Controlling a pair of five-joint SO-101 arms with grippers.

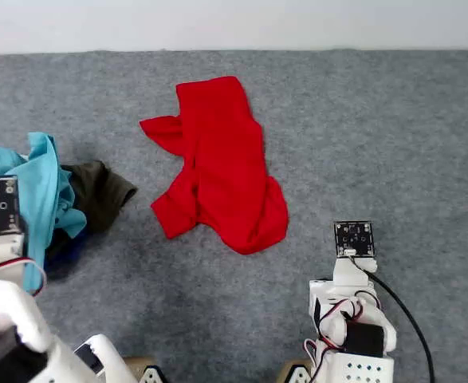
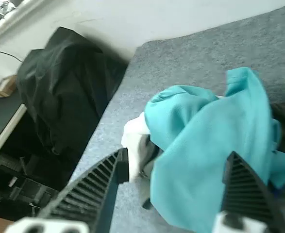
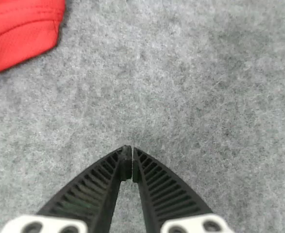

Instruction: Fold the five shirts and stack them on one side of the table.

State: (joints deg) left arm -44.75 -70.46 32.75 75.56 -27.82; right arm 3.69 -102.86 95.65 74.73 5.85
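Left claw (image 2: 177, 156), right claw (image 3: 128, 151), one red shirt (image 1: 222, 167)

Soft, even overhead light falls on the grey table (image 1: 393, 120), leaving only faint shadows under the red shirt (image 1: 222, 159) toward 6 o'clock, while the wall (image 2: 181, 19) behind glares pale.

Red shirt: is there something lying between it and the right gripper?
Nothing visible does. The right gripper, shut, points at bare grey mat, and the red shirt lies beyond its tips with only mat between them.
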